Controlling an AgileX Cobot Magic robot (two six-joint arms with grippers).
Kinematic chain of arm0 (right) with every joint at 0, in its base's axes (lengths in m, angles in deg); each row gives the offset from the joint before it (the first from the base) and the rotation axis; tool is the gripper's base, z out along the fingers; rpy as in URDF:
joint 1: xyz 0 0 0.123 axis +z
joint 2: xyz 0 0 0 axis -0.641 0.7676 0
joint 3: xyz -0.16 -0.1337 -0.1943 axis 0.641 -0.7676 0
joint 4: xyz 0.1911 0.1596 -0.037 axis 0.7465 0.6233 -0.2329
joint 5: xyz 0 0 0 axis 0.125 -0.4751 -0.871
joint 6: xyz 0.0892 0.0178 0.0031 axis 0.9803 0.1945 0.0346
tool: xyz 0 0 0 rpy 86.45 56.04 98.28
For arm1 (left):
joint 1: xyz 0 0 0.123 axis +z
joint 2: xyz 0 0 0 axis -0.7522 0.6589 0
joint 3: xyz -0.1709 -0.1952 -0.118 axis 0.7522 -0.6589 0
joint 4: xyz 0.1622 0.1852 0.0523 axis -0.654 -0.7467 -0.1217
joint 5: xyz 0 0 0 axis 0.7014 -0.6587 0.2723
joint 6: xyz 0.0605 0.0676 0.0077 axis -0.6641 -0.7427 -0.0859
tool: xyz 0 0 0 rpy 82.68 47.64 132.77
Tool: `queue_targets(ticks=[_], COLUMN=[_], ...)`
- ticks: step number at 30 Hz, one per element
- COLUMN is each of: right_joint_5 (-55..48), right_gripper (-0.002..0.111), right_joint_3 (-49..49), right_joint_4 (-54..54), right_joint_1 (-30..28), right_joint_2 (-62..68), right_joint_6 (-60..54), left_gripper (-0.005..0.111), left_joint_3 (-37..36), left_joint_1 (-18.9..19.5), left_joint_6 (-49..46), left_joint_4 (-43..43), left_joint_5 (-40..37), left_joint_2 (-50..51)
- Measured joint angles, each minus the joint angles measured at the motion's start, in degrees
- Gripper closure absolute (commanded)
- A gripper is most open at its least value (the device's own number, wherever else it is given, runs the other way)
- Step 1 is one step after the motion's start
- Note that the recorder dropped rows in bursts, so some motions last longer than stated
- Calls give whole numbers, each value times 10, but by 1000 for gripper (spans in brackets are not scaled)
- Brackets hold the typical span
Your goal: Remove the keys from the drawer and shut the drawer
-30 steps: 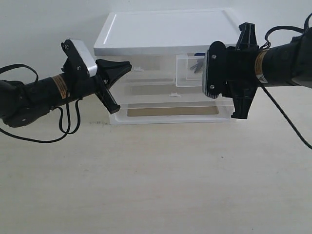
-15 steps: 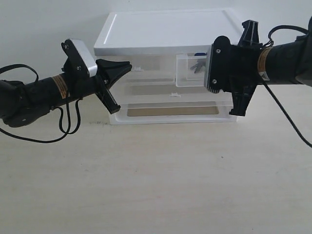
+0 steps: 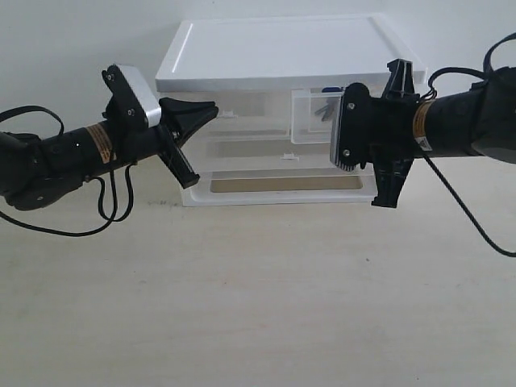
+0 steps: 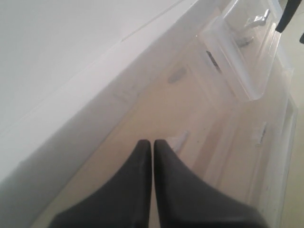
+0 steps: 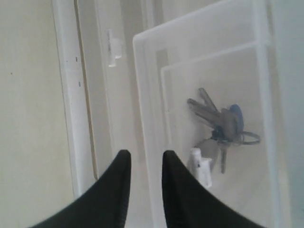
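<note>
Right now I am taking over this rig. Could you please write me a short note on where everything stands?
Left fingers: shut, holding nothing, near the cabinet.
Right fingers: a little apart, holding nothing, by the rim of the drawer.
Keys: lying inside the drawer, not gripped.
Done: the drawer is pulled out.
Left: grasp the keys, lift them out, push the drawer shut.

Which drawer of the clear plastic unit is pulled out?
The small right-hand drawer, holding the keys. The small left-hand drawer and the wide drawer below are pushed in.
</note>
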Motion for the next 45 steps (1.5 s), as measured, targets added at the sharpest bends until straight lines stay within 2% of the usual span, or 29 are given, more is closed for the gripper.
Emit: queue_targets(ticks=[8, 45], right_joint_5=[-14, -23], right_gripper=[88, 88], right_joint_3=[1, 17], right_joint_4=[12, 40], right_joint_1=[0, 0], right_joint_2=[-39, -9], right_joint_6=[0, -20], left_gripper=[102, 102], left_joint_3=[0, 0], left_joint_1=[0, -1], left_joint_6=[0, 0], left_joint_4=[0, 0], left_joint_5=[0, -1], left_joint_2=[0, 0])
